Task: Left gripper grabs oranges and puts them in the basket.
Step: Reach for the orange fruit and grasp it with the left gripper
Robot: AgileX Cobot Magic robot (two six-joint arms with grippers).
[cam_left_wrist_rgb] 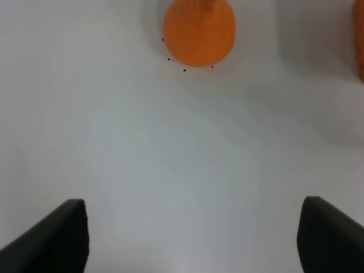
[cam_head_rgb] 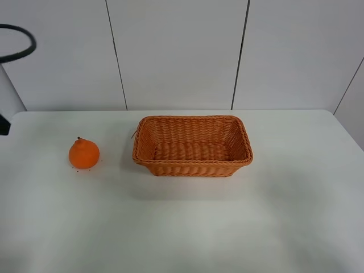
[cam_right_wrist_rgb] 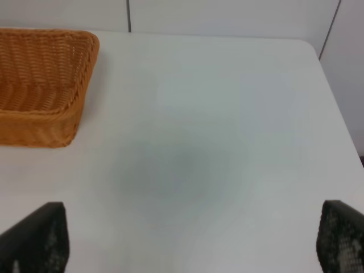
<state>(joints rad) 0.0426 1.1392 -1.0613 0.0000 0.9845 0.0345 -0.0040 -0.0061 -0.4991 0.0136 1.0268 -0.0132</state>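
The orange (cam_head_rgb: 84,153) sits on the white table left of the wicker basket (cam_head_rgb: 192,146). The basket is empty. In the left wrist view the orange (cam_left_wrist_rgb: 199,31) lies ahead of my left gripper (cam_left_wrist_rgb: 193,239), well apart from it. The left gripper's two dark fingers stand wide apart with nothing between them. A sliver of the basket (cam_left_wrist_rgb: 360,40) shows at that view's edge. My right gripper (cam_right_wrist_rgb: 187,244) is open and empty over bare table, with the basket (cam_right_wrist_rgb: 42,85) off to one side. Neither gripper shows in the exterior high view.
A white panelled wall stands behind the table (cam_head_rgb: 182,227). A black cable loop (cam_head_rgb: 17,48) and part of the left arm show at the far left edge. A few dark specks lie around the orange.
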